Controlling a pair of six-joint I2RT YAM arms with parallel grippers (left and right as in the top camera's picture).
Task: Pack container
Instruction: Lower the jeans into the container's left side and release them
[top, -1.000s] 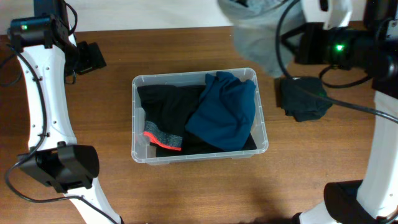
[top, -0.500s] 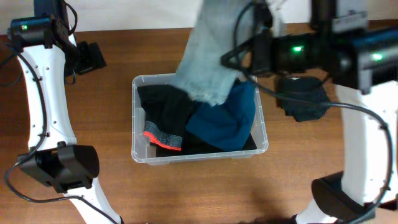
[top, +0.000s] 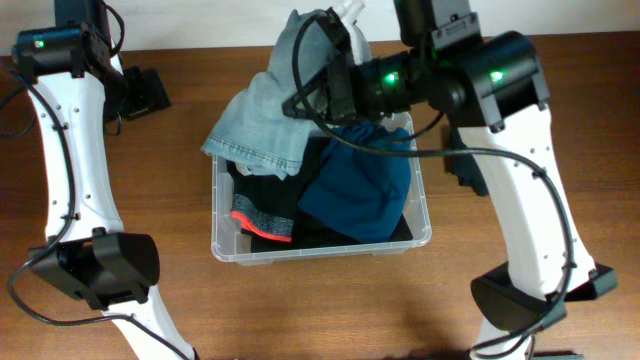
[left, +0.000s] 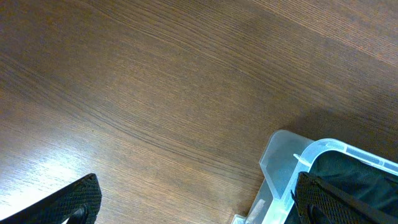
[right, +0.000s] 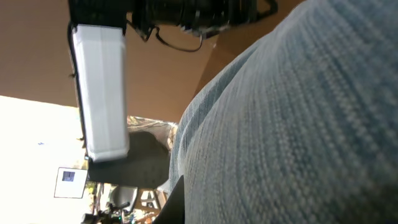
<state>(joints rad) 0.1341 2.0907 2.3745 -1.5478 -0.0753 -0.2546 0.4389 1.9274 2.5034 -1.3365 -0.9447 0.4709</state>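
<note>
The clear container (top: 222, 250) stands mid-table and holds a black garment with an orange stripe (top: 262, 198) and a teal garment (top: 362, 190). My right gripper (top: 316, 78) hangs above the container's back edge, shut on a light blue garment (top: 260, 128). That garment drapes over the back left corner. Its weave fills the right half of the right wrist view (right: 298, 124) and hides most of the jaws. My left gripper (top: 148, 92) hovers over bare table at the back left, open and empty. In the left wrist view its fingers (left: 78, 200) stand wide apart, with the container's corner (left: 291, 169) by the right one.
A dark garment (top: 463, 165) lies on the table to the right of the container, mostly hidden behind my right arm. The left arm's base (top: 100, 270) stands at the front left and the right arm's base (top: 520, 300) at the front right.
My right arm has swung left with the light blue garment, from above the table's back right to over the container's back left corner. The left arm has stayed still.
</note>
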